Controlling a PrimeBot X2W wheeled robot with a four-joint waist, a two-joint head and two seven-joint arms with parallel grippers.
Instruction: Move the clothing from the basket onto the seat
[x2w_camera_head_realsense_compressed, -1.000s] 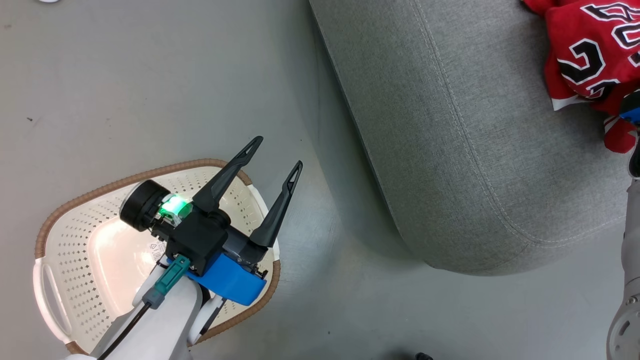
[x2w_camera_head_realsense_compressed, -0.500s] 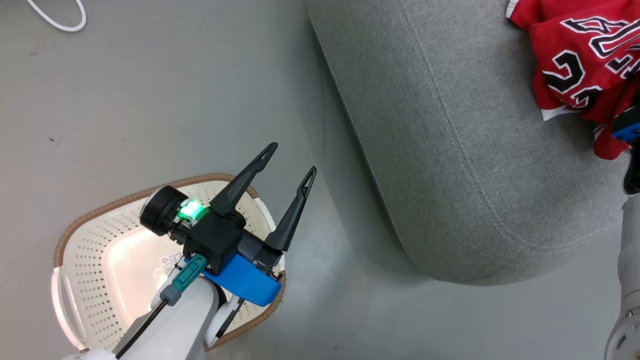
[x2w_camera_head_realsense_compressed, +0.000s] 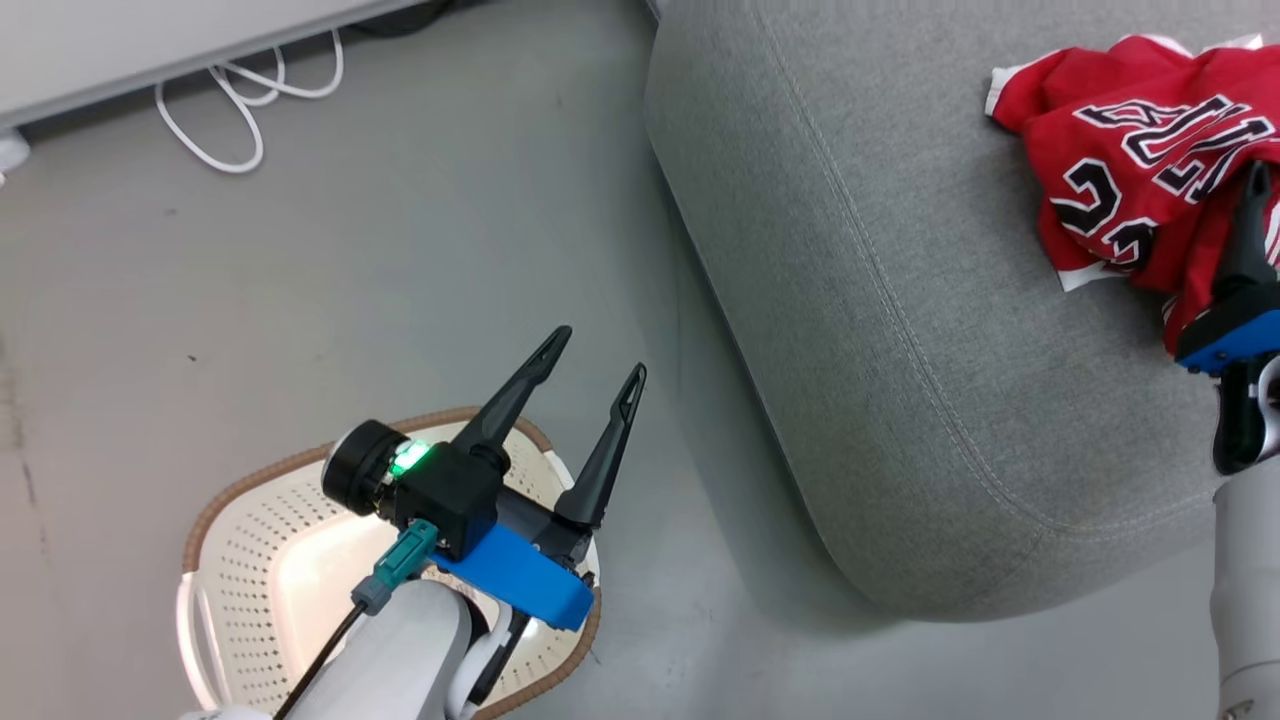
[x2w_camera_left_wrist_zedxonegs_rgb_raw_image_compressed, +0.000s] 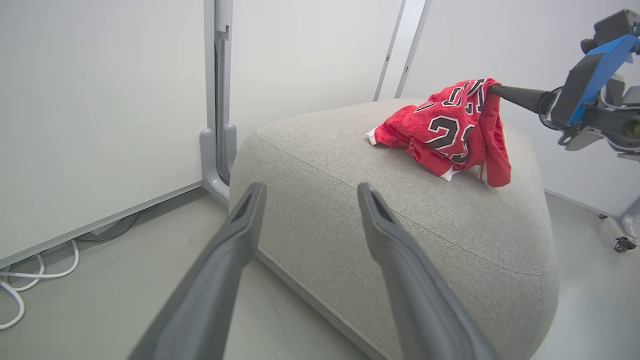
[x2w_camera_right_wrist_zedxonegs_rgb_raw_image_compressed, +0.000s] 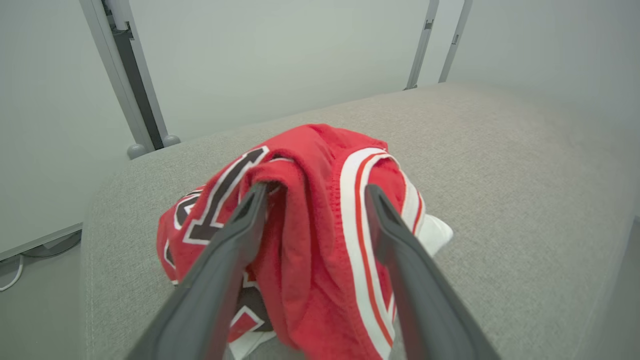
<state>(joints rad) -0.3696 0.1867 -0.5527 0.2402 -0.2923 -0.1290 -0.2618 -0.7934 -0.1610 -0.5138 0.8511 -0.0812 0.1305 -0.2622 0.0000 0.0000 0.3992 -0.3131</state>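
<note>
The clothing (x2w_camera_head_realsense_compressed: 1120, 170), a bunched red jersey with black-and-white lettering, lies on the grey seat (x2w_camera_head_realsense_compressed: 900, 350) near its far right. My right gripper (x2w_camera_right_wrist_zedxonegs_rgb_raw_image_compressed: 316, 192) is open, its jaws straddling a fold of the clothing (x2w_camera_right_wrist_zedxonegs_rgb_raw_image_compressed: 320, 240). In the left wrist view that fold of the clothing (x2w_camera_left_wrist_zedxonegs_rgb_raw_image_compressed: 450, 135) hangs from one right finger (x2w_camera_left_wrist_zedxonegs_rgb_raw_image_compressed: 515, 95), lifted off the seat (x2w_camera_left_wrist_zedxonegs_rgb_raw_image_compressed: 350, 200). My left gripper (x2w_camera_head_realsense_compressed: 598, 353) is open and holds nothing, above the right end of the cream basket (x2w_camera_head_realsense_compressed: 235, 570) on the floor. The arm hides part of the basket; the floor of it that shows is bare.
White cables (x2w_camera_head_realsense_compressed: 240, 110) loop on the grey floor below a white wall panel (x2w_camera_head_realsense_compressed: 150, 50) at the top left. Grey metal posts (x2w_camera_left_wrist_zedxonegs_rgb_raw_image_compressed: 217, 125) stand behind the seat. A strip of floor separates basket and seat. A small caster (x2w_camera_left_wrist_zedxonegs_rgb_raw_image_compressed: 622, 244) sits to the seat's right.
The head camera has moved, bringing the wall panel and cables into view. A right finger now shows over the jersey. The left gripper stays open over the basket.
</note>
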